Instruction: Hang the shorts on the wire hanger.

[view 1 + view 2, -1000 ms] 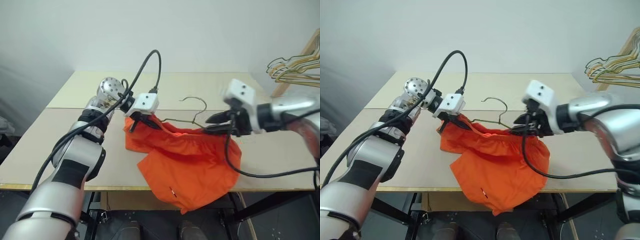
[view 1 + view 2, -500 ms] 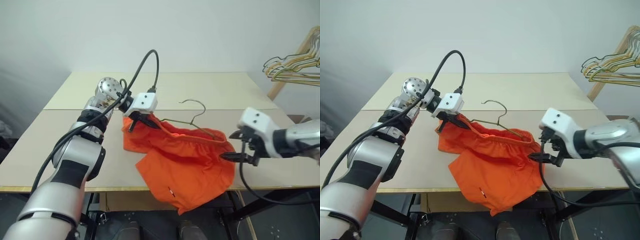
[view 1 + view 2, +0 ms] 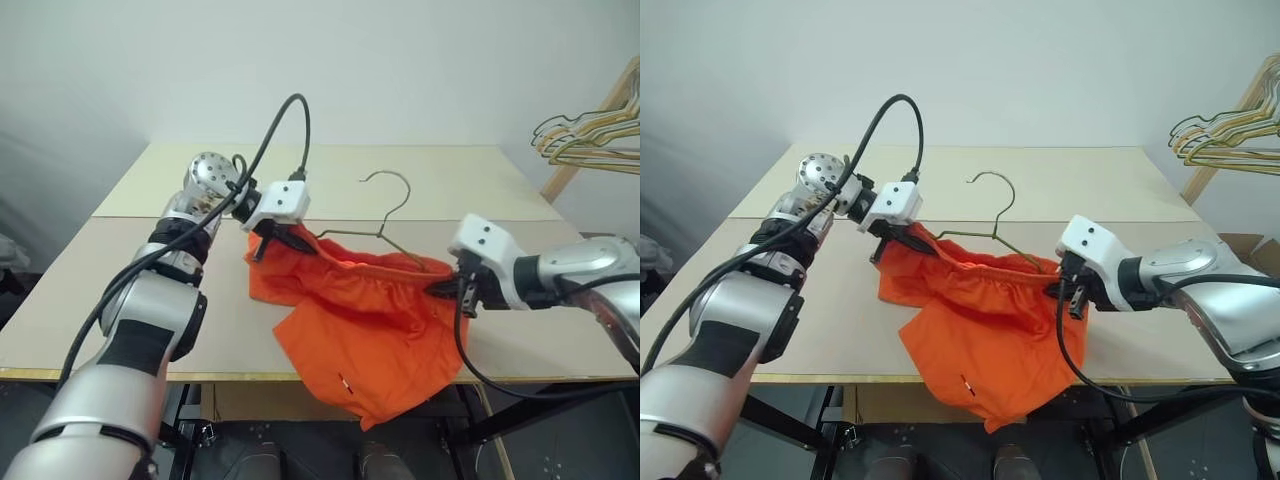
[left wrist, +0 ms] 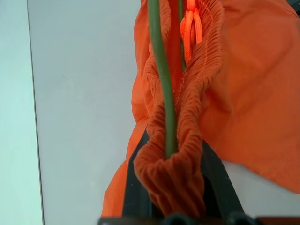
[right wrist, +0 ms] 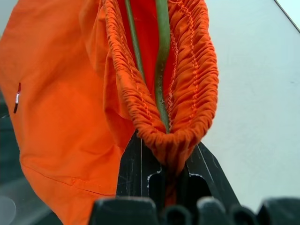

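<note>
Both pincers are clamped on the shorts [image 3: 370, 320]: left pincer [image 3: 268, 243] pinches one waistband end, right pincer [image 3: 447, 287] the other, each with the wire hanger [image 3: 385, 228] threaded inside, above the desk [image 3: 140, 280]. Hanging seems nearly done; next, probably release and settle fabric evenly

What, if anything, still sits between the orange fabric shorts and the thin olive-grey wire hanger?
Nothing visible. The thin olive-grey wire hanger already runs inside the gathered waistband of the orange fabric shorts, and the left gripper and right gripper each pinch one waistband end.
</note>
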Robot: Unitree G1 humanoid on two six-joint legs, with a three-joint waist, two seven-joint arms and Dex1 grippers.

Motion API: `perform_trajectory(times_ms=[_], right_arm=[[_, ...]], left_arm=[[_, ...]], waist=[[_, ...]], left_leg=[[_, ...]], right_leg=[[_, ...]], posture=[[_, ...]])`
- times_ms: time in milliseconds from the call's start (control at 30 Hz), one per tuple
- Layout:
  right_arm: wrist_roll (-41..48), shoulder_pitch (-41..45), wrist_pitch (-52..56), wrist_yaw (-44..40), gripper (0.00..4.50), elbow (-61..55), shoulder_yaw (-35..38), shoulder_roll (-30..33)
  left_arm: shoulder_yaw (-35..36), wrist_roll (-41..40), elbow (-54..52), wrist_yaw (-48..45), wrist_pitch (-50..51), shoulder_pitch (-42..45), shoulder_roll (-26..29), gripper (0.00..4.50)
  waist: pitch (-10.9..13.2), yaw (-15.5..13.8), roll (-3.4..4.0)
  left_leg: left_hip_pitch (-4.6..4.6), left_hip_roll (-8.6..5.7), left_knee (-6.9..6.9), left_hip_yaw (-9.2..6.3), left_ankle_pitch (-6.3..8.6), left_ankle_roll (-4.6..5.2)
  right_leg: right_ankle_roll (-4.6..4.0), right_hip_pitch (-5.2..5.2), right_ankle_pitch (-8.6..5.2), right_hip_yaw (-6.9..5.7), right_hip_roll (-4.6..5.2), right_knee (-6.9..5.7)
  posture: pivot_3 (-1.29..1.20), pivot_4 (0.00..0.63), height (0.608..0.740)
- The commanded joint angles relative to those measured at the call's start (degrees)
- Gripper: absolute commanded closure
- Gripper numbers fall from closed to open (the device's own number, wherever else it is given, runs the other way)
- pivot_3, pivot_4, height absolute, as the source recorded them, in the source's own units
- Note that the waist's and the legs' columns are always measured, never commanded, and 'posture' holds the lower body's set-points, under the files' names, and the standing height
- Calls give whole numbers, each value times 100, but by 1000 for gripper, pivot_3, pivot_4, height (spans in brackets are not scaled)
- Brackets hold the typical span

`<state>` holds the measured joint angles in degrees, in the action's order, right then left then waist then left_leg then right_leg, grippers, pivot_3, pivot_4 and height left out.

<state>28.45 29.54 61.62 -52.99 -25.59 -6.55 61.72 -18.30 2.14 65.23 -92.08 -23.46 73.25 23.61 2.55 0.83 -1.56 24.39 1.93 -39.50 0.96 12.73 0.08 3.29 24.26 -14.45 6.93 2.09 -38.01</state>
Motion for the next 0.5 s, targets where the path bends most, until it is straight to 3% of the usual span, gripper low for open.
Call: perform_trajectory(times_ms=[33,233,433,500], right_arm=[[110,109,-57,-101,4485,-10,309,71],[359,-33,43,-319,4485,-81,639,298],[704,-885,330,-205,4485,-416,1506,402],[858,-1355,610,-37,4485,-672,2021,293]], left_arm=[[-15,-369,-117,-42,171,112,-4,4205],[-39,-928,-198,-42,576,226,44,2325],[482,-1061,29,-8,787,487,167,217],[791,-1101,105,240,906,582,189,25]], waist=[[0,-1,0],[0,-1,0],[0,-5,-1],[0,-4,-1]], left_leg=[[0,0,0,0,0,0],[0,1,0,-1,0,0],[0,0,0,-2,0,0],[0,0,0,-2,0,0]], right_leg=[[0,0,0,0,0,0],[0,1,0,0,0,-1],[4,0,-2,-1,0,-1],[7,0,-5,-2,0,-1]], posture=[[13,0,740],[7,0,740],[5,0,740],[2,0,740]])
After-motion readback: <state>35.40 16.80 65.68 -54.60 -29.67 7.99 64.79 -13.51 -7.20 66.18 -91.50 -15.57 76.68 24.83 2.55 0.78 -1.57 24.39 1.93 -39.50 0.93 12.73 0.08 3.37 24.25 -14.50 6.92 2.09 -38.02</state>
